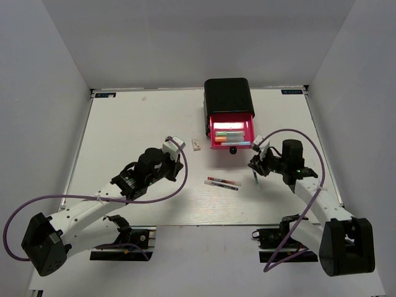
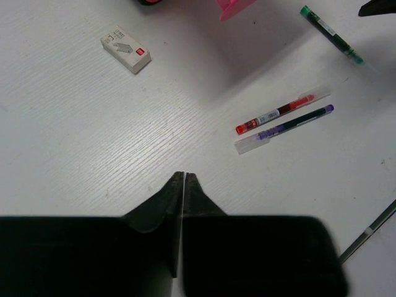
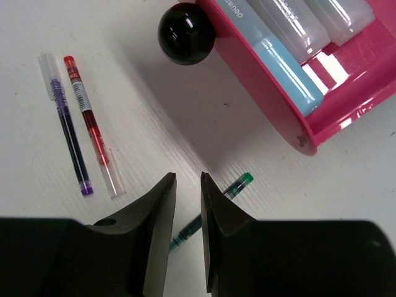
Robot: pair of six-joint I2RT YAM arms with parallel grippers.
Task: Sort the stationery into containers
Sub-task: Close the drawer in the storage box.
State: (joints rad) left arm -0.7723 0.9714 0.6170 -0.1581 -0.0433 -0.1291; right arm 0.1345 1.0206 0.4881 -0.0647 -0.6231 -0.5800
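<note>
Right claw (image 3: 187,177), narrowly parted and holding nothing, hovers over a green pen (image 3: 240,184), partly hiding it

Pink drawer (image 3: 359,93) open, three markers (image 1: 230,132) inside, red pen (image 1: 224,180) beside purple pen (image 1: 221,185), green pen (image 2: 331,35) nearby

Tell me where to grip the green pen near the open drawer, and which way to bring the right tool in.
Take the green pen at mid-barrel, coming straight down from above. It lies flat and alone on the table, slanting under the right tool, so it is probably best to turn the wrist until the tool closes across the thin barrel, not along it.
</note>
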